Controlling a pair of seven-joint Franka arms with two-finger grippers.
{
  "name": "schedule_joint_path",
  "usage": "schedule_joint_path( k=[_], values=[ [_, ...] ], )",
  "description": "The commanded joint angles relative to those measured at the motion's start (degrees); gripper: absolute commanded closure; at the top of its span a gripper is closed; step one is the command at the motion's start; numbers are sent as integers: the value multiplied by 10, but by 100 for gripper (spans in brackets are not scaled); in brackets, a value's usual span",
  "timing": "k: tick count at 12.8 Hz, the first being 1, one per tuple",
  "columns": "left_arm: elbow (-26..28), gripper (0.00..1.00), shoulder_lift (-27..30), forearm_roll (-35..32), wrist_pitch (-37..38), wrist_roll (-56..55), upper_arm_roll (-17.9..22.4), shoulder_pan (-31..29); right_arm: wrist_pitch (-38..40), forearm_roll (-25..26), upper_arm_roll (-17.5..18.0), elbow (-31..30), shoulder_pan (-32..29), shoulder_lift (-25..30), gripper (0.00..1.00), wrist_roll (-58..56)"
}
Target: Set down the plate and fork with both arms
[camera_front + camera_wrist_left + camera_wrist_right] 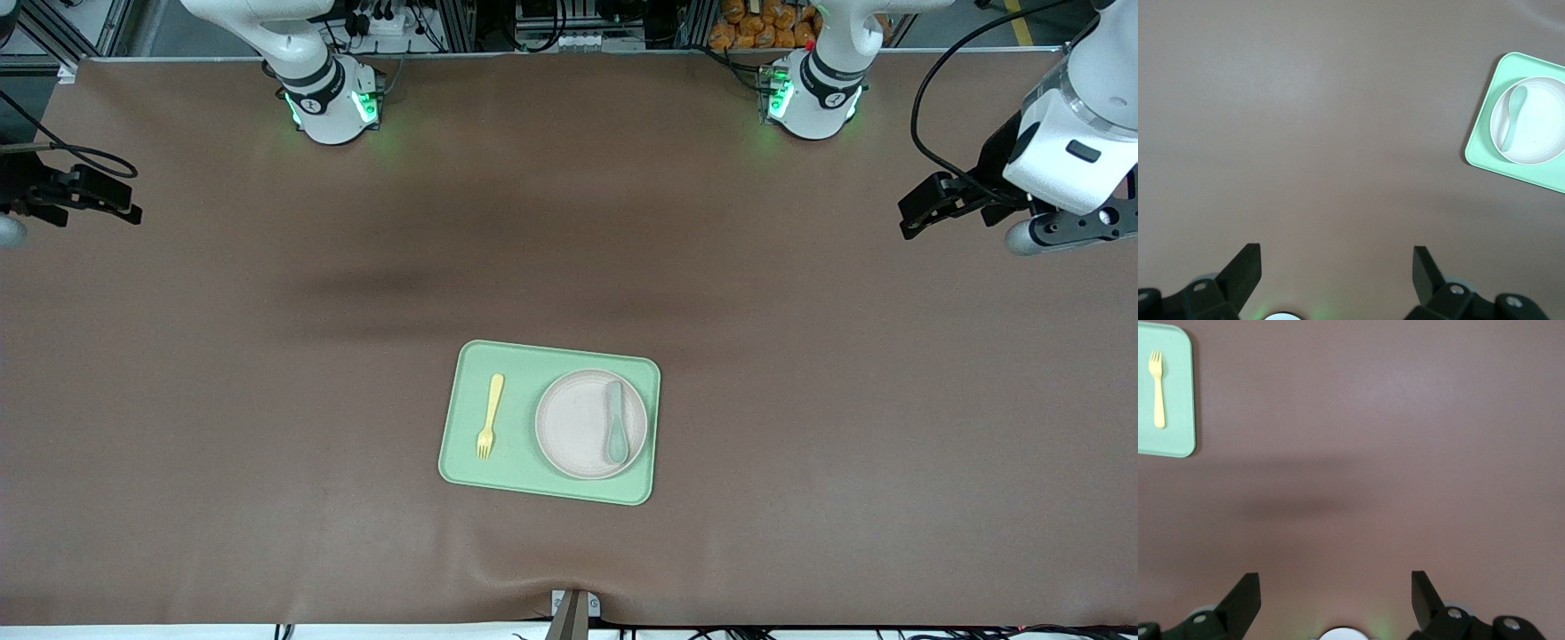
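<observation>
The pale beige plate (573, 427) lies on a light-green tray (542, 360) in the middle of the table, at the tray's end toward the left arm. The pale-yellow fork (489, 415) lies flat on the tray's other end, beside the plate. My left gripper (909, 216) is open and empty, over bare table at the left arm's end. My right gripper (133, 203) is open and empty, over the right arm's end. The left wrist view shows its open gripper (1337, 257) with the plate (1541, 127) far off. The right wrist view shows its open gripper (1336, 583) with the fork (1158, 387) far off.
A grey-green spoon (615, 433) lies in the plate, also seen in the left wrist view (1511, 117). A brown mat (267, 400) covers the whole table. The arm bases (333, 107) stand along the table's edge farthest from the front camera.
</observation>
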State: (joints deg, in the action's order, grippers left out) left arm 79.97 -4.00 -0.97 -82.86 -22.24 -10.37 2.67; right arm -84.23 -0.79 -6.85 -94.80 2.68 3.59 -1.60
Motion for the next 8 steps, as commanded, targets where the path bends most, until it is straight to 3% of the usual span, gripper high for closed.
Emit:
schedule_joint_path(
  k=[1, 3, 8],
  values=[
    [8, 0, 18, -10, 11, 11, -4, -6, 29, 11, 9, 21, 3, -10, 0, 29],
    [6, 0, 18, -10, 17, 13, -4, -6, 28, 20, 9, 23, 3, -8, 0, -23],
    [5, 0, 18, -11, 22, 9, -4, -6, 30, 19, 10, 26, 3, -6, 0, -23]
  ],
)
